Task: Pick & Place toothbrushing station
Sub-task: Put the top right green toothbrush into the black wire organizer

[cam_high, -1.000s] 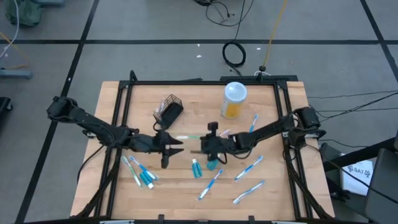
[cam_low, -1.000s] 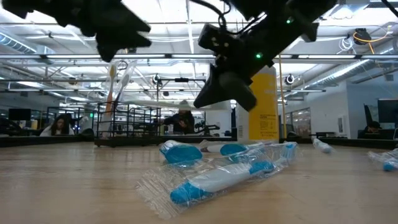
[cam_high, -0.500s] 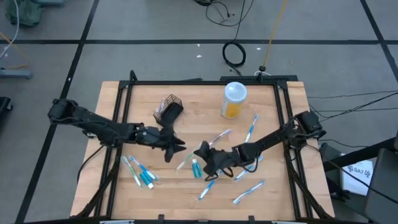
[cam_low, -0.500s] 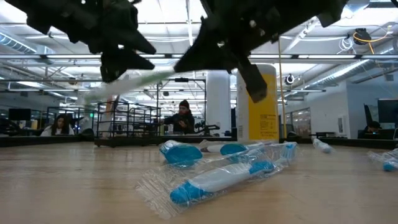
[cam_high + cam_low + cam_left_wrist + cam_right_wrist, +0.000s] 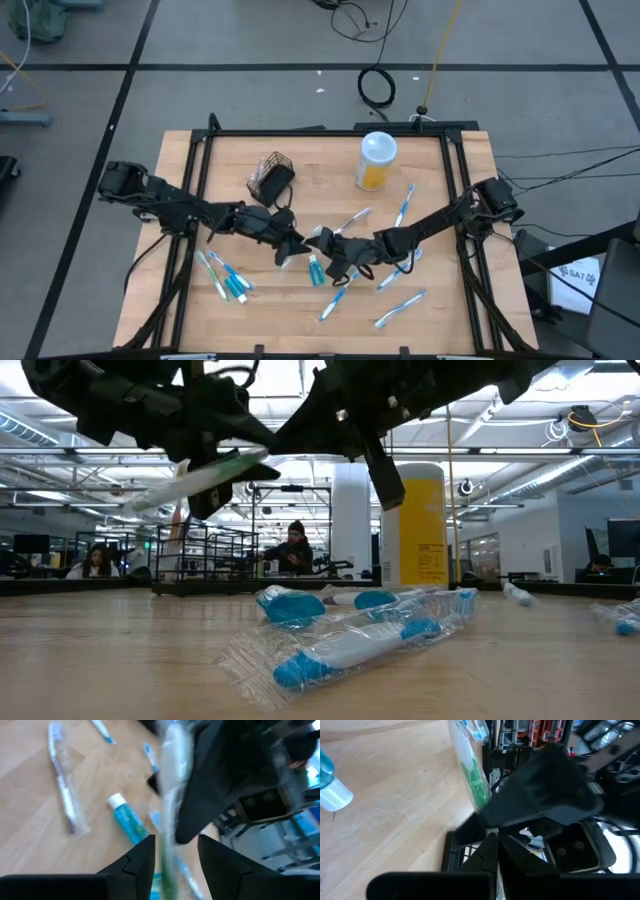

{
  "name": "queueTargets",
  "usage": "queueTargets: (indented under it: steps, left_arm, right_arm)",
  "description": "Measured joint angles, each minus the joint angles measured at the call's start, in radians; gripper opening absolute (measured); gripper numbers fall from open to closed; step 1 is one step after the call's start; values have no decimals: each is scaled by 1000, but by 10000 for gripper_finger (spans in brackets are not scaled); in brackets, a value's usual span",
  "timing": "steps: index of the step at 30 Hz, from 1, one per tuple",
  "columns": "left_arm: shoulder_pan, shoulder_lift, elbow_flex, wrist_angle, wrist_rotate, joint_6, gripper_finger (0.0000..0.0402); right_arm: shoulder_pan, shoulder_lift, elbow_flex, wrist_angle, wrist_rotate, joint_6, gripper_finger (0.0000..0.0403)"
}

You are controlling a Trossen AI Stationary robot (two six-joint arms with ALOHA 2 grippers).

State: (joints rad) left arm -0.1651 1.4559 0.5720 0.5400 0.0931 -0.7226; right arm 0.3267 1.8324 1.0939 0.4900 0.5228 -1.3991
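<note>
A green-and-white toothbrush in a clear wrapper (image 5: pixel 198 477) hangs above the middle of the table, with my left gripper (image 5: pixel 288 246) part open around it. My right gripper (image 5: pixel 322 243) faces it from the right, shut on the wrapped toothbrush, its tips close to the left gripper (image 5: pixel 540 795). The black mesh basket (image 5: pixel 272 176) sits at the far left. Blue-and-white toothbrushes (image 5: pixel 404 204) and teal tubes (image 5: pixel 315 270) lie flat on the wooden table (image 5: pixel 450 320). My left gripper has the wrapped toothbrush between its two fingers, partway along its length (image 5: pixel 167 842). The brush runs on forward past the fingertips (image 5: pixel 142 857). It is lifted clear of the table and slants, one end higher than the other (image 5: pixel 250 457).
A yellow jar with a white lid (image 5: pixel 377 160) stands at the far middle. More toothbrushes and tubes lie at the near left (image 5: pixel 225 278) and near right (image 5: pixel 400 308). A wrapped toothbrush (image 5: pixel 350 640) lies close to the low camera. People sit in the room behind.
My left gripper has come down and toward the table's middle to the toothbrush and has rolled, and the brush, level a second ago, now slants. My right gripper has moved a little toward the near edge and has rolled, staying shut.
</note>
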Motion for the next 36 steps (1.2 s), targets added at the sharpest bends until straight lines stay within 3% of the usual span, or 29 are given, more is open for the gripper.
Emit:
queueTargets:
  steps: [6,12,18,27,36]
  left_arm:
    - [1,-1,0,9,22,17,143]
    - [1,-1,0,7,22,20,82]
    - [1,-1,0,3,23,28,27]
    - [3,-1,0,4,22,40,48]
    - [9,-23,-1,-6,24,63,21]
  right_arm:
    - [1,0,0,-10,0,2,0]
    - [3,0,0,-7,-1,9,0]
    - [3,0,0,-13,0,137,0]
    - [3,0,0,-9,-1,206,28]
    - [4,0,0,13,39,235,60]
